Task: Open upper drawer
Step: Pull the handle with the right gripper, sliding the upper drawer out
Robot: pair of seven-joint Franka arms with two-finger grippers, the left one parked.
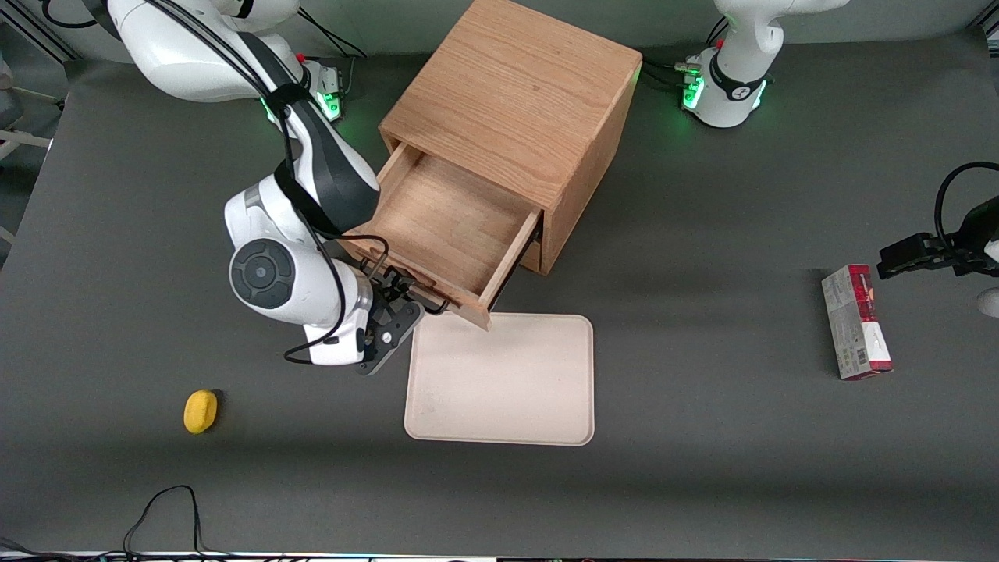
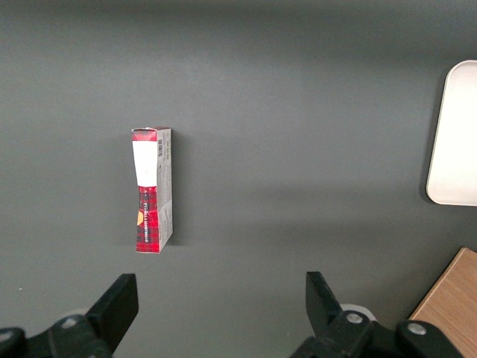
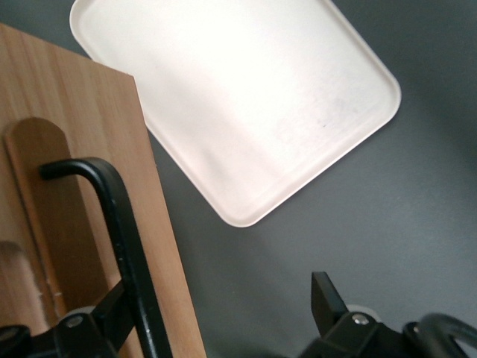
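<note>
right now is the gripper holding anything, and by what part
Nothing is clamped. The gripper is open at the front of the pulled-out upper drawer, with one finger by the black handle and the other finger apart from it.

A robotics lab. White robot arms (image 1: pixel 296 257) are bolted to a grey-covered tabletop (image 1: pixel 702 437), green lights glow at their bases, and loose cables (image 1: pixel 164 507) trail along its edge.
</note>
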